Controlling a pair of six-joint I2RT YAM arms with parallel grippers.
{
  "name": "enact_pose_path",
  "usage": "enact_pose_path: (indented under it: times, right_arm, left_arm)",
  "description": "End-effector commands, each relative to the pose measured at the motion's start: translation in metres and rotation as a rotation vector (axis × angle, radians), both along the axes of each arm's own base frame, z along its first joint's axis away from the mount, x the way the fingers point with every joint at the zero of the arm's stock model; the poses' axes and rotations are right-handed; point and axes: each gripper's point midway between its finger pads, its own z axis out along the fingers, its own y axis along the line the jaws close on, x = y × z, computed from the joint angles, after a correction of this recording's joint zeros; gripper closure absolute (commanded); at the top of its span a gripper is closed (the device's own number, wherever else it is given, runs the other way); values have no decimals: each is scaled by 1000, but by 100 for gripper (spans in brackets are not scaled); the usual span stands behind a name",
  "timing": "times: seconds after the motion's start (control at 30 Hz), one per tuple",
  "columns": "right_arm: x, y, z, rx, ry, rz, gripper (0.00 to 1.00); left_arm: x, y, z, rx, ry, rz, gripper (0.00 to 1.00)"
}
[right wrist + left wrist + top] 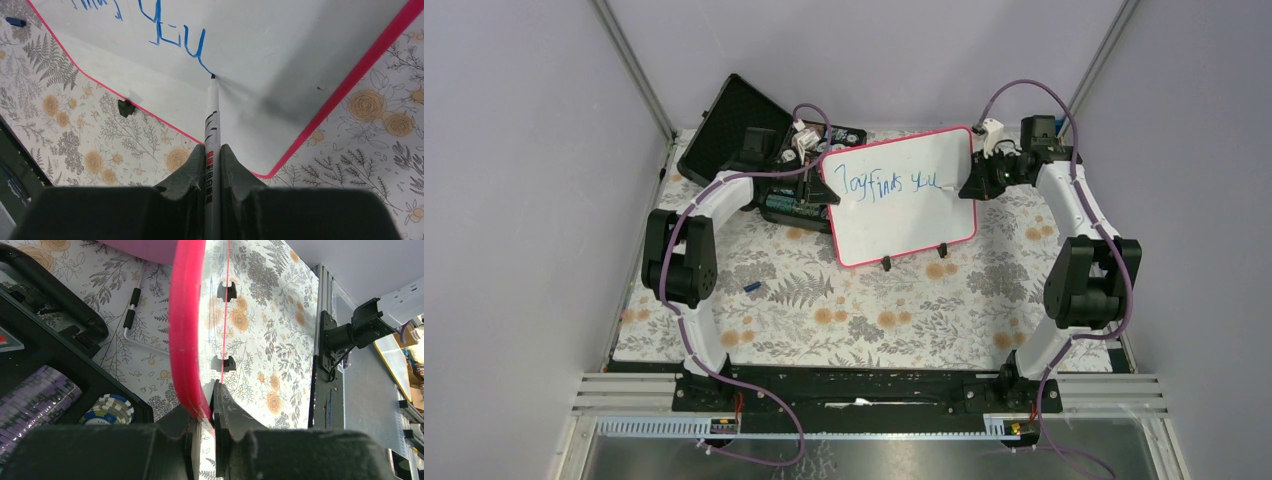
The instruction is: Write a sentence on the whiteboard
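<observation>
The surface (824, 310) is covered in a soft-looking floral print, flat and matte. Towards its far middle stands the whiteboard (904, 215), leaning back on two small black feet. It is a glossy white panel in a rounded pink-red frame, with "Joy finds you" on it in blue. Just to its left, behind it, a black poker-chip case (744, 130) lies open, hard-shelled with a ribbed foam lid.

The left end effector (206, 412) is closed nearly all the way, pinching the board's left rim between its fingers. The right end effector (212, 152) is clamped tight on a slim white marker (211, 115), whose tip touches the board at the tail of the last "u".

The worry, to my eye, is pressure. The board is light and held only by a thin bite on a smooth, curved rim. A hard push from the marker could swing it back about that grip, or slide its feet on the cloth. On so slick a face, a dragged tip would leave a stray line through the words. The marker's round barrel could also twist or creep in the fingers.

A small blue piece (752, 287), likely the cap, lies on the surface well clear of the board, nearer the left arm.
</observation>
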Motion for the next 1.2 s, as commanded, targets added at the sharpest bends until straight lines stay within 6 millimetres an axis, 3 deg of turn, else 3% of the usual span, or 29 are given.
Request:
enact_pose_path:
  times: [0.0, 0.17, 0.33, 0.57, 1.17]
  right_arm:
    - [2, -8, 27, -22, -77, -5, 100]
    - [-5, 6, 55, 64, -115, 33, 100]
    - [-12, 14, 74, 111, -130, 58, 100]
    - [-21, 24, 75, 134, -119, 81, 100]
    - [-53, 90, 72, 183, -98, 222, 100]
  left_arm:
    - [10, 2, -22, 98, -90, 19, 100]
    - [10, 2, -20, 97, -90, 22, 100]
    - [10, 1, -17, 97, -95, 25, 84]
    - [9, 1, -13, 96, -90, 31, 64]
    - [-5, 17, -12, 69, -81, 90, 50]
